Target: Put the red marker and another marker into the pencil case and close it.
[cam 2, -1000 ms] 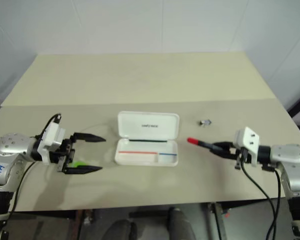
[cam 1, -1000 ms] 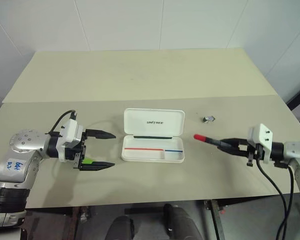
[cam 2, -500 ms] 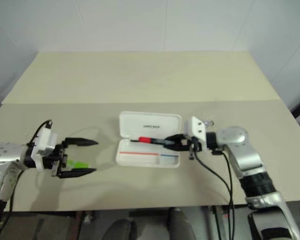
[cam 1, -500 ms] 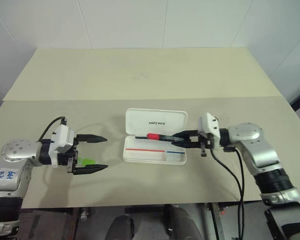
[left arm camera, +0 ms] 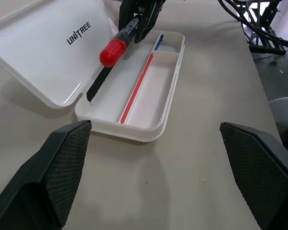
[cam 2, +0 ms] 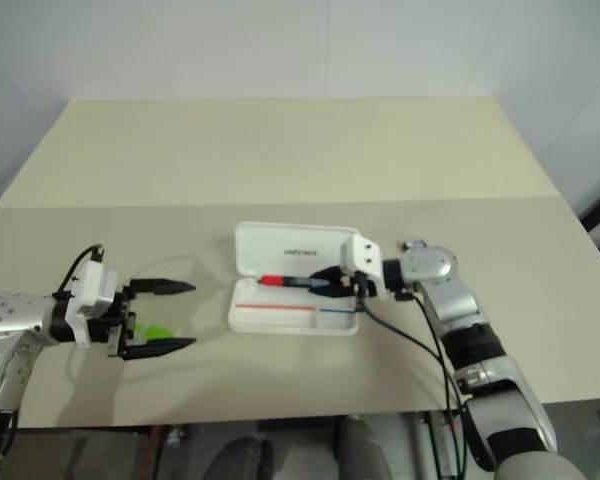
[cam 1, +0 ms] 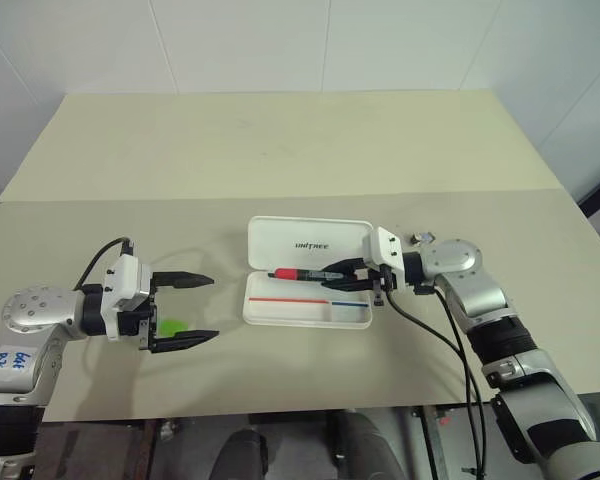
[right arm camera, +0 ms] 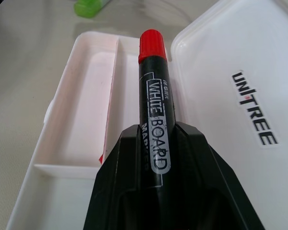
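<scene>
A pale beige table (cam 1: 280, 150) runs across the room, made of two tops pushed together with a seam running side to side, and behind it the wall (cam 1: 330, 40) is plain white panels with thin joints. Under the near edge, some dark floor and a bit of metal frame show. The pencil case (cam 1: 308, 285) lies open near the middle of the nearer top, its lid tipped back with the logo facing up and its shallow tray toward the robot, a red and blue line running along the tray's divider. The right gripper (cam 1: 355, 271) reaches in from the right, its jaws clamped tight on the black barrel of the red marker (cam 1: 300, 272), which is held roughly level over the back of the tray near the hinge, red cap pointing to the robot's left. Off to the left, the left gripper (cam 1: 187, 308) has its jaws spread wide and holds nothing; the green highlighter (cam 1: 173, 324) lies on the table between its two fingers. A small grey object (cam 1: 422, 237) sits on the table just behind the right arm.
</scene>
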Motion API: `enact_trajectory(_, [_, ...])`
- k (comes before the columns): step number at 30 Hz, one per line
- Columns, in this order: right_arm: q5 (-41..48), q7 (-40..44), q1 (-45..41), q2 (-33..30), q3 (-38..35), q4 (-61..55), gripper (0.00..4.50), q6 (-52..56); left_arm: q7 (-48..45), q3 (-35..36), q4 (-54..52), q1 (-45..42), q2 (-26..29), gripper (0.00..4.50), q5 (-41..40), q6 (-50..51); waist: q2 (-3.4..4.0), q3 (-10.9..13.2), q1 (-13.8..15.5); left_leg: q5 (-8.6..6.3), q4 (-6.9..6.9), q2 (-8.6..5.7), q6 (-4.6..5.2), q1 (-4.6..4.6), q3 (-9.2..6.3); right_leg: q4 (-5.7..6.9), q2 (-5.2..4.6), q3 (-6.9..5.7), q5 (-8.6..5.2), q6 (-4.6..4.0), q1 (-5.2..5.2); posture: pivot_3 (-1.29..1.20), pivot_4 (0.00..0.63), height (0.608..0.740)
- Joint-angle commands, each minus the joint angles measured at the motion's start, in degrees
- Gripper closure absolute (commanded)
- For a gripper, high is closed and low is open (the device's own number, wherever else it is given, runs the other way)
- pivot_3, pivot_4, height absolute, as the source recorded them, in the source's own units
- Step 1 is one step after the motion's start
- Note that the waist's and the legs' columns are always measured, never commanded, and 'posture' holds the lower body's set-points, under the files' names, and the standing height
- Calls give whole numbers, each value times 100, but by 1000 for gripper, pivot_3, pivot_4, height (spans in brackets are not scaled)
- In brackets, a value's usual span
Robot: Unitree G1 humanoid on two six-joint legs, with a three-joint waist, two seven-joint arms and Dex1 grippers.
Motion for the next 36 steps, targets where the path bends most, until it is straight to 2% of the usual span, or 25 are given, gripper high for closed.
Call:
enact_trajectory(1, [7, 80, -41, 37, -11, -59, 3856, -113, 46, 131, -148, -20, 8, 0, -98, -5, 0, 0, 0, 0, 0, 0, 0, 0, 0, 0, 0, 0, 0, 0, 0, 0, 150, 740])
enact_trajectory(2, [-3, 76, -37, 44, -7, -60, 3856, -101, 51, 118, -150, -37, 4, 0, -96, -3, 0, 0, 1, 0, 0, 0, 0, 0, 0, 0, 0, 0, 0, 0, 0, 0, 150, 740])
enact_trajectory(4, [-17, 70, -24, 56, -3, -86, 3117, -72, 58, 80, -155, -85, -6, 0, -88, -2, 0, 0, -3, 0, 0, 0, 0, 0, 0, 0, 0, 0, 0, 0, 0, 0, 150, 740])
enact_trajectory(5, [-24, 60, -19, 64, -7, -98, 2926, -71, 58, 65, -155, -106, -10, 0, -83, -2, 0, 0, -3, 0, 0, 0, 0, 0, 0, 1, 1, 0, 0, 0, 0, 0, 150, 740])
enact_trajectory(13, [34, 20, 46, 71, -59, -343, 24, -1, 53, 11, -131, -207, -17, 0, -53, 0, 0, 0, 0, 1, 1, 0, -1, 0, 0, 3, 1, 0, 0, 0, 0, 0, 150, 740])
enact_trajectory(16, [146, 41, 116, 61, -98, -590, 24, 115, 85, 12, -167, -203, -32, 0, -60, 17, 0, 0, -6, 1, 1, 0, -1, 1, 1, 3, 2, 0, 0, 0, 0, 0, 150, 740])
enact_trajectory(20, [799, 52, 443, 5, -336, -1565, 24, 763, 384, 150, -462, 11, -168, 0, -188, 188, 0, 0, 10, 1, 0, 2, -1, 0, -3, 3, 2, -2, 0, 0, 0, 0, 150, 740])
enact_trajectory(26, [1502, -41, 987, -444, -612, -2829, 24, 1735, 1746, 742, -1324, 565, -741, 0, -405, 644, -1, -1, 20, -2, 2, 1, 0, -1, -44, -1, -12, 2, 2, 4, 1, 0, 150, 740])
enact_trajectory(29, [1735, -75, 1151, -668, -816, -3109, 24, 2055, 3489, 1136, -2405, 1092, -1709, 0, -520, 1034, -1, -1, 10, -2, 3, 1, -1, 8, -42, 4, -17, 9, 6, 10, 6, 0, 150, 740])
enact_trajectory(32, [1926, -114, 1173, -764, -919, -3223, 24, 2318, 5116, 1209, -3358, 1442, -2717, 0, -274, 1362, -7, -3, 21, -2, 5, 10, 0, 7, -38, 1, -22, 17, 9, 16, 7, 0, 150, 740])
enact_trajectory(36, [2000, -84, 1118, -800, -886, -3257, 24, 2474, 6359, 1126, -3918, 1519, -3290, 0, 188, 1666, -10, -5, 36, 0, 26, -12, -4, 10, -41, -5, -8, 16, 9, 16, 12, 0, 150, 740])
